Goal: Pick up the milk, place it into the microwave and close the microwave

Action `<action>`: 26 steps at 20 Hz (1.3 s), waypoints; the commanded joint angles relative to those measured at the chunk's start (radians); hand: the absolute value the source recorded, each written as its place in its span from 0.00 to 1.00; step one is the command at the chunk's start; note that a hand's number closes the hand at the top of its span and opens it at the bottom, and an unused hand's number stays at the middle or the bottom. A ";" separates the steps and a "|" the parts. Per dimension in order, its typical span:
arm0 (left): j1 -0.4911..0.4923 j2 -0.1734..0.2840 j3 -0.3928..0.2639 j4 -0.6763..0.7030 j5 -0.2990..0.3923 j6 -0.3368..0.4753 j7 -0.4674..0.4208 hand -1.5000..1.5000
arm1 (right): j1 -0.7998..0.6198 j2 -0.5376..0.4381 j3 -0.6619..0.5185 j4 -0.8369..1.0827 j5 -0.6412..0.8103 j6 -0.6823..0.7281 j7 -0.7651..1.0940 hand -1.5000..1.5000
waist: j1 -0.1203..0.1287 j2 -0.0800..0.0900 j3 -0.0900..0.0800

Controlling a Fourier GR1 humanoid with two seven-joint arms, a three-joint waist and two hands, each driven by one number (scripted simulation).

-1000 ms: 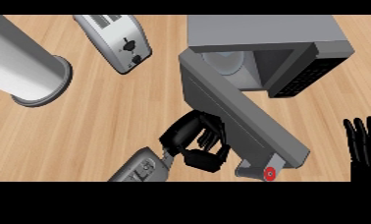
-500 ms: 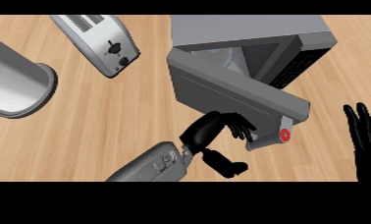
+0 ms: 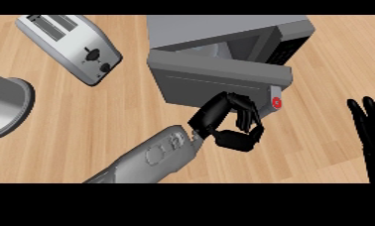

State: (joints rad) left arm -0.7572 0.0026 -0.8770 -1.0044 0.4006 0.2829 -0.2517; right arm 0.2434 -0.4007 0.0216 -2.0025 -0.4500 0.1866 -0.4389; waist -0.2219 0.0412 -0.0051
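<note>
The grey microwave (image 3: 219,29) stands at the top centre. Its door (image 3: 219,79) is swung most of the way toward the front, leaving a narrow gap through which a bit of the inside shows. A red button (image 3: 277,102) marks the door's right end. My left hand (image 3: 223,118) comes in from the lower left with fingers curled, resting against the door's outer face near its lower edge. My right hand (image 3: 362,121) rests at the right edge, fingers up and straight. No milk is visible; the door hides most of the microwave's inside.
A silver toaster (image 3: 73,46) lies on the wooden counter at the upper left. A grey round vessel (image 3: 11,103) shows partly at the left edge. Bare counter (image 3: 315,141) lies between the door and my right hand.
The microwave door has swung from wide open toward its front, with my left hand following against it. The toaster and grey vessel have shifted left in view.
</note>
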 commanded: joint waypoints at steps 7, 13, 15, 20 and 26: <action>-0.178 -0.003 0.024 0.094 0.129 0.071 -0.045 1.00 | -0.039 -0.044 -0.005 -0.072 -0.056 0.028 0.062 0.00 | -0.098 0.022 0.002; -0.254 -0.002 0.038 0.154 0.188 0.097 -0.044 1.00 | -0.058 -0.082 -0.015 -0.084 -0.089 0.056 0.096 0.00 | -0.136 0.031 0.004; -0.292 -0.002 0.055 0.178 0.204 0.105 -0.028 1.00 | -0.072 -0.086 -0.016 -0.099 -0.096 0.053 0.104 0.00 | -0.151 0.034 0.003; -0.327 -0.001 0.059 0.219 0.237 0.126 -0.036 1.00 | -0.087 -0.109 -0.036 -0.110 -0.130 0.059 0.131 0.00 | -0.177 0.038 0.004; -0.328 0.000 0.047 0.216 0.261 0.168 -0.052 1.00 | -0.111 -0.137 -0.062 -0.110 -0.156 0.065 0.153 0.00 | -0.201 0.045 0.005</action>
State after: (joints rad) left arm -0.9905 0.0509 -0.8411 -0.8210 0.6503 0.4522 -0.3021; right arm 0.1442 -0.5199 -0.0256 -2.1088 -0.5902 0.2483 -0.3020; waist -0.3906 0.0762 -0.0021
